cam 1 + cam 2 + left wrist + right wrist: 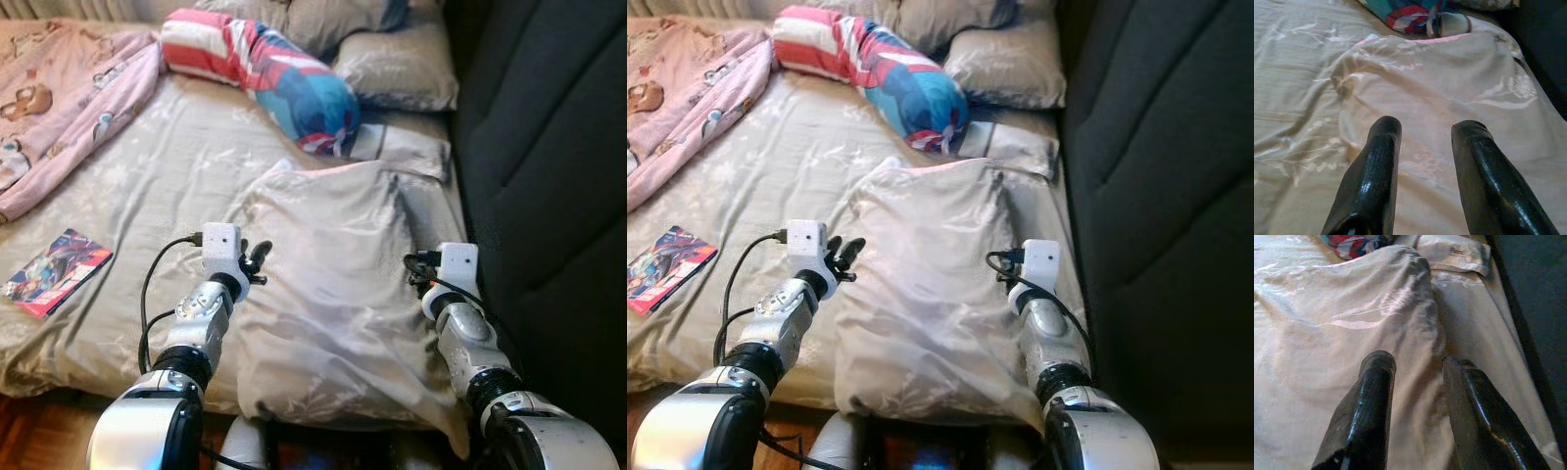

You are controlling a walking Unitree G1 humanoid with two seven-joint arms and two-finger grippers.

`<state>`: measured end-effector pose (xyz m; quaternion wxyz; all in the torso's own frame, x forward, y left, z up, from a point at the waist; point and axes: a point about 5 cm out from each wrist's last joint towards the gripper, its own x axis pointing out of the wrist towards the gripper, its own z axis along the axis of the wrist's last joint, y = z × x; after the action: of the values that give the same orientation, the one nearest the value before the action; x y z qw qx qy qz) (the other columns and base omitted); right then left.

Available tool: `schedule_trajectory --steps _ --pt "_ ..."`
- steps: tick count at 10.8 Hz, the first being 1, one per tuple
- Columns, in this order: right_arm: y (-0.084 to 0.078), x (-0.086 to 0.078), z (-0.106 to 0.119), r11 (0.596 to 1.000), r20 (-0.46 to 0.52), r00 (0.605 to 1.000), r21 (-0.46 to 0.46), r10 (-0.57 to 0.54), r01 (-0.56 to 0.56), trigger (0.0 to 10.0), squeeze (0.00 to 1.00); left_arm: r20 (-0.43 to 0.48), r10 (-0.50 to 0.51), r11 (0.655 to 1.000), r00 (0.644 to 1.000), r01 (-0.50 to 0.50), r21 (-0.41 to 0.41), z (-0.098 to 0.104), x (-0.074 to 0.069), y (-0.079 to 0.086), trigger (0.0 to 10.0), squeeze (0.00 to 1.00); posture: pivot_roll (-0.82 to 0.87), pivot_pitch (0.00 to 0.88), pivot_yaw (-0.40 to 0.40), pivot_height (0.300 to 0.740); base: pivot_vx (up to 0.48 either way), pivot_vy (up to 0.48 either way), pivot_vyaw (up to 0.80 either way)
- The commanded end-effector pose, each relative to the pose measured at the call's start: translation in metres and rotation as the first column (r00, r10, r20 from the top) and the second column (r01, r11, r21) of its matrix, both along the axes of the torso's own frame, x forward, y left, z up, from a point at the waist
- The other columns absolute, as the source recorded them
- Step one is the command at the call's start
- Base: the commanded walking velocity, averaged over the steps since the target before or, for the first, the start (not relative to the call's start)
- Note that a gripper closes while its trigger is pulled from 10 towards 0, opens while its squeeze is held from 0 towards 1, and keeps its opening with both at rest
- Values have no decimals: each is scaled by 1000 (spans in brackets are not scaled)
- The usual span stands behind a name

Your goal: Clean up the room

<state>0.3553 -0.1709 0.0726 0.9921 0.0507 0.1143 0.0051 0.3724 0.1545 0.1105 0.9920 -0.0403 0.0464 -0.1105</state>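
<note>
Pillow (328, 294) in a beige case lies on the bed (167, 166), near its front edge and close to the dark upholstered panel (549, 147) along the bed's right side. It is the landmark for the rest.

At the pillow's left edge sits the left end effector (1422, 129), its two black fingers (1383, 142) spread apart over the fabric and closed on nothing. At the pillow's right edge the right end effector (1415, 362) hangs the same way, fingers (1376, 369) spread over a fold of the case, nothing pinched between them.

Beyond the pillow's far end, a bolster-shaped cushion (260, 69) in red, white and blue lies across the bed, touching or almost touching that end. Behind it rest two more beige pillows (397, 64) at the head of the bed. Just past the pillow's far right corner lies a flat folded beige cloth (407, 147).

Well to the left of the pillow, a pink printed garment (59, 108) is spread over the sheet. Nearer the front edge, also left of the pillow, lies a colourful thin book (57, 271), flat on the bed.
</note>
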Motion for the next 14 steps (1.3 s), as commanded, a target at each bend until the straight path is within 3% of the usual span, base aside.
schedule_trajectory --steps 1,2,3,4,6,8,14 --pt "-3 1 0 1000 -12 1000 11 -15 15 10000 0 -44 -30 998 999 32 49 -6 -2 0 10000 0 95 228 -11 660 0 0 0" --pt "-3 2 1 1000 -34 999 -1 9 -9 10000 973 -52 -29 998 998 32 54 -5 0 -1 10000 1000 98 233 -14 660 0 0 0" --pt "-3 4 3 999 -47 998 -15 33 -34 10000 1000 -59 -20 1000 998 21 16 0 4 -3 10000 1000 99 242 -18 660 0 0 0" --pt "-5 6 6 1000 -51 998 1 31 -31 10000 1000 -108 -16 999 994 20 40 -3 5 -3 10000 1000 94 243 -18 660 0 0 0" --pt "-10 12 13 999 -79 996 15 42 -41 10000 1000 -181 12 999 983 -18 -31 -4 7 2 10000 1000 86 266 -16 660 0 0 0" --pt "-12 13 16 998 -78 995 14 54 -53 10000 1000 -205 -2 999 979 9 33 -7 6 2 10000 1000 89 297 -20 660 0 0 0" --pt "-8 15 16 994 -117 987 -14 107 -110 10000 1000 -247 88 994 965 -101 -38 -13 2 23 10000 1000 72 376 -12 660 0 0 0"
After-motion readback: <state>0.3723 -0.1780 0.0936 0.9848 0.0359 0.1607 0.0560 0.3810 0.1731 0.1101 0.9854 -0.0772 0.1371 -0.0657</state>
